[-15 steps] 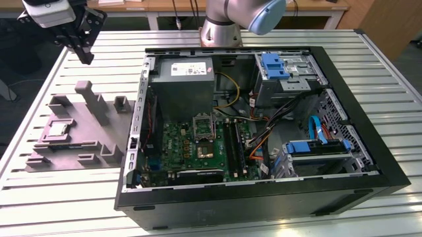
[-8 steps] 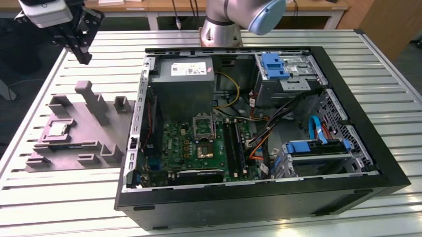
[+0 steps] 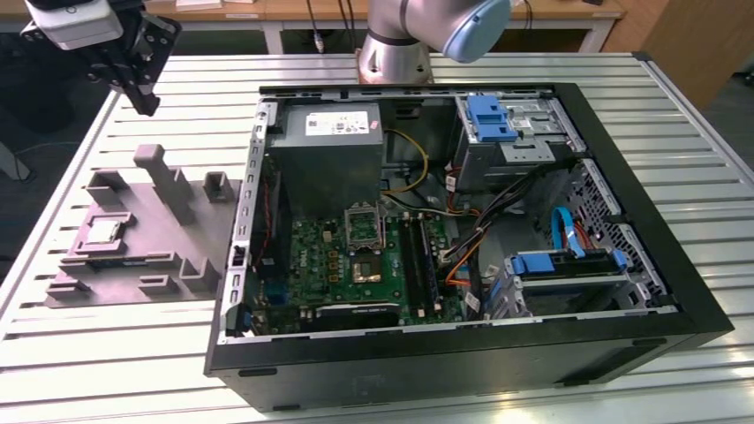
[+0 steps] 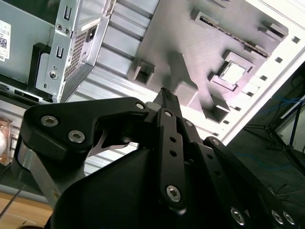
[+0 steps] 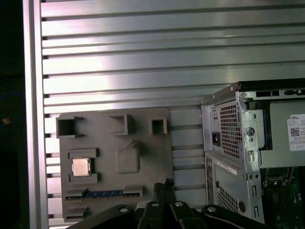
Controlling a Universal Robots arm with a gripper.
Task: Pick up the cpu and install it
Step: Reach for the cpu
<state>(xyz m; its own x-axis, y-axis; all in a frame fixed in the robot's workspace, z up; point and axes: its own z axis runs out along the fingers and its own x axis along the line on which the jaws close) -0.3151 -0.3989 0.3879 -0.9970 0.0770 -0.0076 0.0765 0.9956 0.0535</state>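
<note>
The claw point(image 3: 145, 102), shut and empty over the table's point(image 3: 94, 353) back corner, would not touch the cpu point(image 3: 104, 231) in its tray point(image 3: 130, 274) if lowered unopened.

Slatted metal table point(image 3: 106, 362), grey moulded tray point(image 3: 147, 234) lying on it, open black computer case point(image 3: 471, 353) just beside

silvery-grey cpu point(image 5: 80, 167), grey tray point(image 5: 145, 143) — slatted silver table point(image 5: 143, 47)

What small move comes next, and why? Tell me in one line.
Probably shift the gripper sideways until it hangs over the cpu. The cpu lies untouched in its pocket on the grey tray, and the gripper hangs high above the table, not over the chip.
</note>
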